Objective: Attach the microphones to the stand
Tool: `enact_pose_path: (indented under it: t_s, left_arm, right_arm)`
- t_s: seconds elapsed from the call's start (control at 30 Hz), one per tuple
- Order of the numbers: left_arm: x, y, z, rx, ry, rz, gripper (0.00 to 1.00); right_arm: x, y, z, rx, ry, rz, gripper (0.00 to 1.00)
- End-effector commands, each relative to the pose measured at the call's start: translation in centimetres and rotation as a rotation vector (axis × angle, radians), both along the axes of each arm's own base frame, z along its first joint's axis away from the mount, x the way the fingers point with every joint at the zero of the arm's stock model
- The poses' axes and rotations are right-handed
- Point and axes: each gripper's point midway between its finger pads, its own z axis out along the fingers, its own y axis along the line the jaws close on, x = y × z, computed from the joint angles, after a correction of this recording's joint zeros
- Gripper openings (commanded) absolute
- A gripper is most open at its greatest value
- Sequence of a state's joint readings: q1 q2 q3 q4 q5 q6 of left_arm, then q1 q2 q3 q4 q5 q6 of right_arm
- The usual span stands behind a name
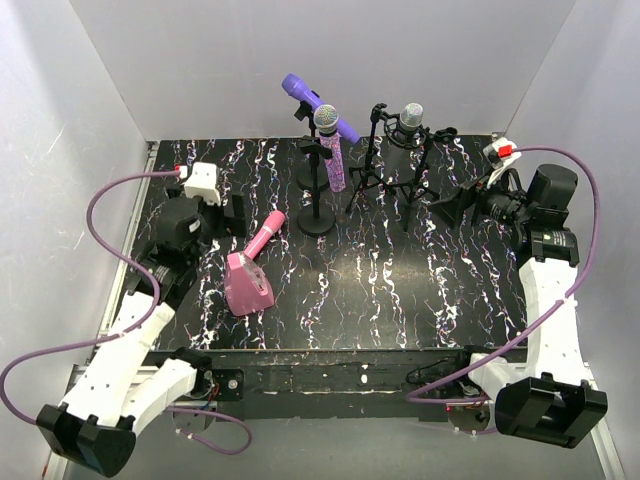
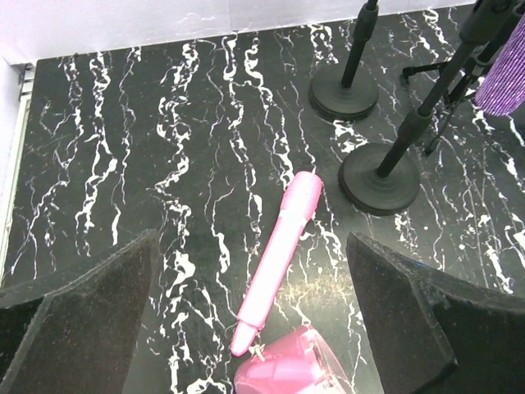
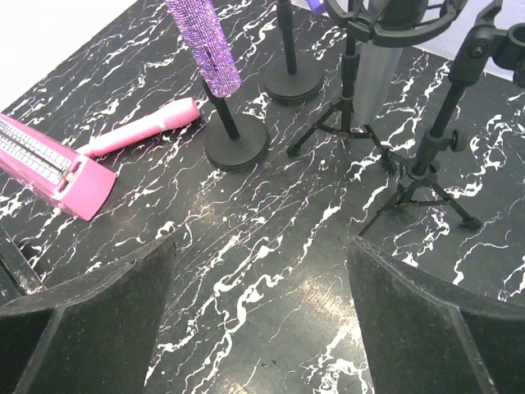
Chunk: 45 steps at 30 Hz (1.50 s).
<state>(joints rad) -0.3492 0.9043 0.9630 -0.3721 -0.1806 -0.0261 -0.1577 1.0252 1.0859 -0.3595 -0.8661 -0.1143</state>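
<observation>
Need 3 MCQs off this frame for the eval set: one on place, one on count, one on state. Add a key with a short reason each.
1. Where is the pink microphone?
A) lying on the table beside the pink block
B) clipped upright in a holder
C) hanging over the table's edge

2. How many microphones sit in stands?
A) one
B) three
C) four

3. The left end effector is:
A) shut on a microphone
B) shut, empty
C) open, empty

Key:
1 A, it lies flat on the table, narrow end by the pink block.
2 B, the plain purple, glittery purple and silver-grey ones are mounted; only the pink one is down.
3 C, its fingers stand wide apart, gripping nothing.
</observation>
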Motion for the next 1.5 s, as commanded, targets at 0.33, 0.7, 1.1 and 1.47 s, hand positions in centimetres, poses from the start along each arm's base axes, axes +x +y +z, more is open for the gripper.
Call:
enact_pose_path:
  t_s: [0.33, 0.7, 1.1, 1.47]
  left_arm:
    - [-2.6, 4.2, -0.4, -0.003, -0.162, 0.168, 0.98]
    - [-3.1, 4.4, -0.9, -0.004, -0.162, 0.165, 0.98]
    - [-3.4, 4.4, -0.8, 0.020, -0.180, 0.146, 0.98]
    - [-3.3, 4.0, -1.0, 0.022, -0.171, 0.124, 0.98]
  right_arm:
    - [0.8, -1.4, -0.5, 0.042, -0.016, -0.047, 0.94]
    - [1.2, -1.6, -2.9, 0.027, -0.026, -0.033, 0.94]
    - [1.0, -1.2, -5.2, 0.040, -0.033, -0.005, 0.95]
    - [1.2, -1.1, -6.5, 0.070, -0.005, -0.014, 0.94]
